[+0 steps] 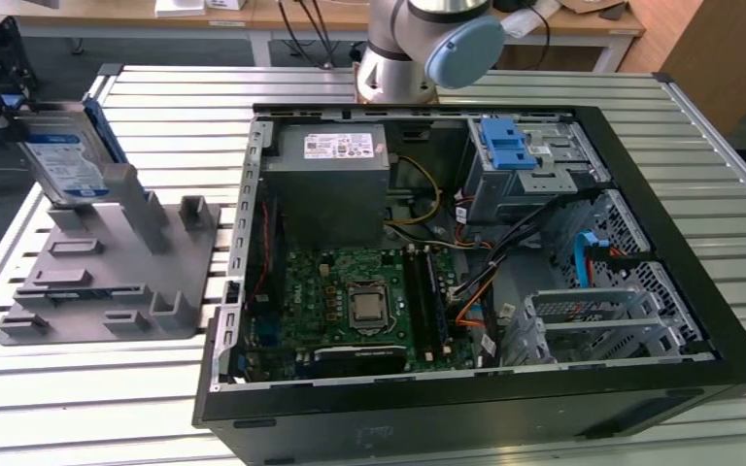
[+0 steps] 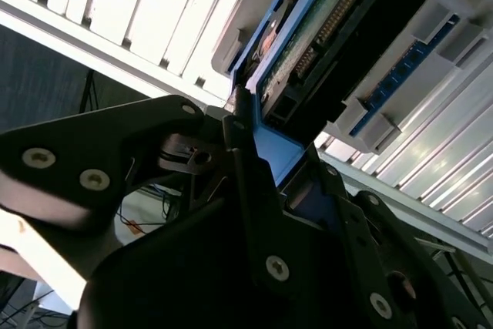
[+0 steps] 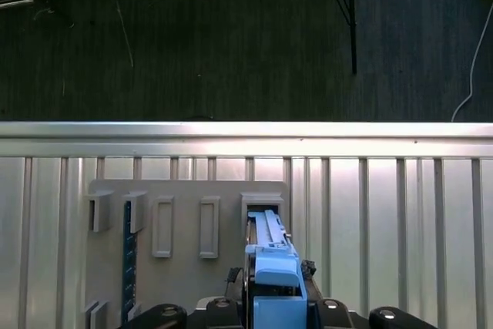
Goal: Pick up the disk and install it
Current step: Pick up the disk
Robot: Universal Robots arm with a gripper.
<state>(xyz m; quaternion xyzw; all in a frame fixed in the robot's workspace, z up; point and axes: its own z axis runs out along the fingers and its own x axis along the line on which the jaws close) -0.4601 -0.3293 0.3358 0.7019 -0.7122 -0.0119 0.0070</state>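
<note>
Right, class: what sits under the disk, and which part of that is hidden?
A grey slotted holder on the slatted table lies under the disk, which the claw grips. An upright post covers the disk's lower edge in the exterior view.

A slatted aluminium bench [image 1: 114, 408] stands on dark grey carpet [image 3: 231, 52]. Light wooden desks [image 1: 127, 19] line the back, with black cables [image 1: 298, 39] hanging beneath them.

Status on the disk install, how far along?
Done: the gripper is closed on the disk, which stands upright at the grey holder on the exterior view's left. In hand: the pick; I cannot tell whether the disk is clear of its slot. Left: the install; the disk is not yet at the open computer case.
</note>
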